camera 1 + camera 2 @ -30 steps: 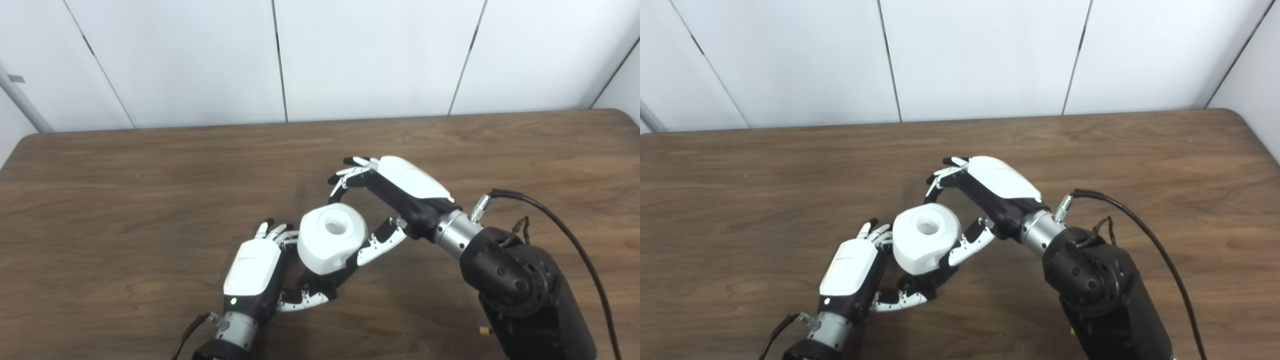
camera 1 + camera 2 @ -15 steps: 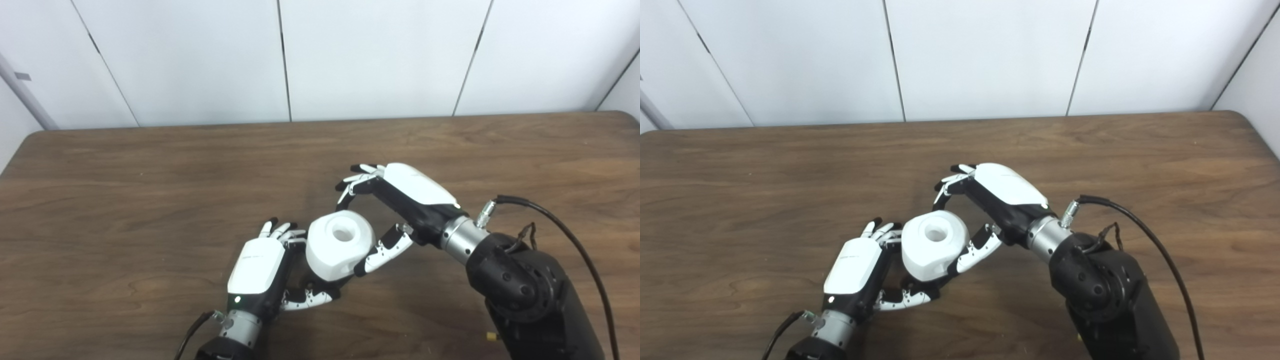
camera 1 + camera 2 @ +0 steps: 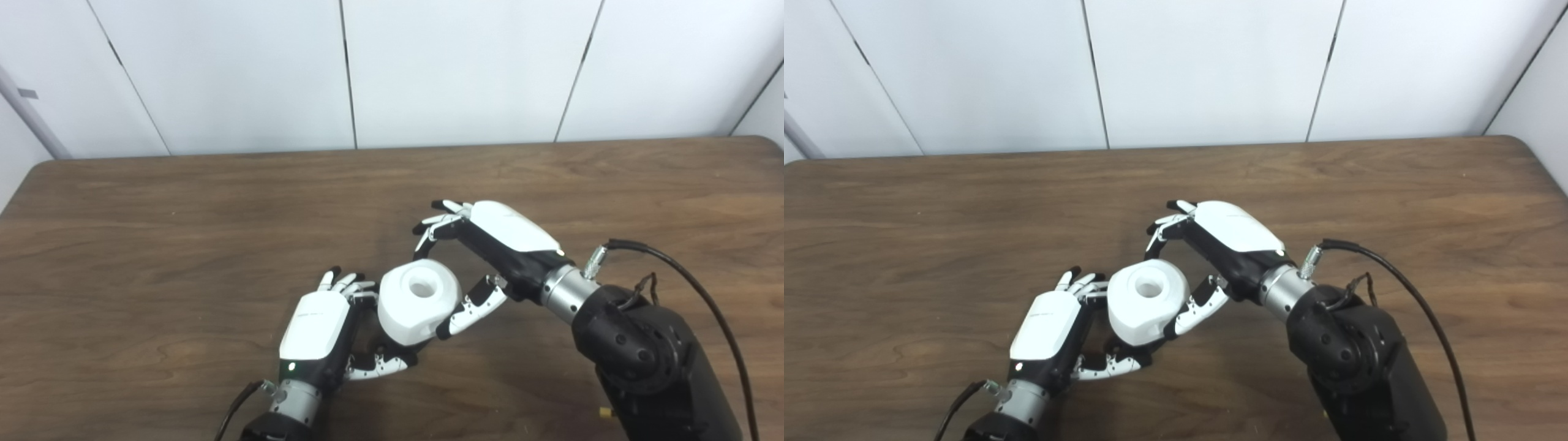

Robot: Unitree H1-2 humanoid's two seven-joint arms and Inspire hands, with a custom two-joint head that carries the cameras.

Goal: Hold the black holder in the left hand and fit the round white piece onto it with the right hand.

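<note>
The right hand's thumb (image 3: 470,306) is pressed against the lower right side of the round white plastic piece (image 3: 417,299), while its index finger reaches down to the far side of the piece, touching it. The right hand (image 3: 490,248) thus holds the piece between thumb and finger. Beneath the piece, a black holder (image 3: 1133,354) is largely hidden, gripped by the left hand (image 3: 324,334) just left of it. All are seen over the dark wooden table (image 3: 153,245).
</note>
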